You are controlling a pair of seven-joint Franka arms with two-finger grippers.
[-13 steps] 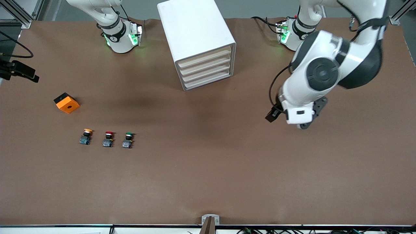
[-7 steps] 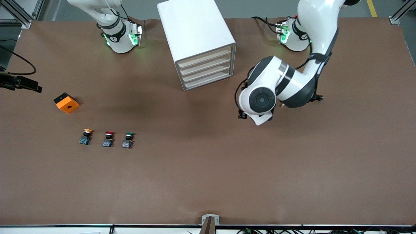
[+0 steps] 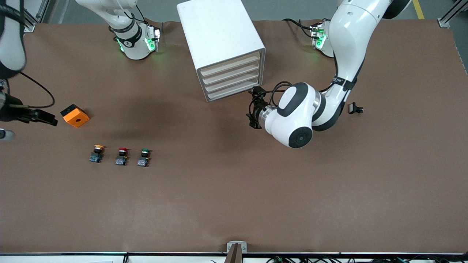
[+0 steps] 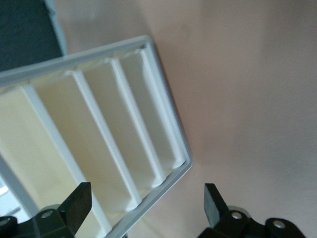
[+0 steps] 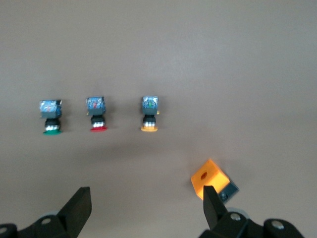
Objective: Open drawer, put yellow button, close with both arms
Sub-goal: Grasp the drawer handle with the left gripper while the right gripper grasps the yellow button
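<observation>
The white cabinet [image 3: 219,33] stands at the back middle with all four cream drawers shut. The uppermost drawer [image 3: 231,66] also shows in the left wrist view [image 4: 20,141]. My left gripper [image 3: 255,106] is open and empty at the cabinet's bottom front corner toward the left arm's end, and that corner lies between its fingers in the left wrist view [image 4: 147,197]. The yellow button [image 3: 98,152] lies on its side in a row with the red and green ones, and it also shows in the right wrist view [image 5: 149,115]. My right gripper [image 3: 44,117] is open and empty in the air, beside the orange block, as the right wrist view [image 5: 146,198] shows.
The red-capped switch [image 3: 122,156] and the green-capped switch [image 3: 144,157] lie beside the yellow one. An orange block [image 3: 75,115] with a hole lies farther from the front camera than the row. A small black part [image 3: 355,108] lies near the left arm.
My left arm swung down and across to the cabinet, bringing its gripper to the drawers' bottom corner. My right arm came in at the table's end toward the orange block.
</observation>
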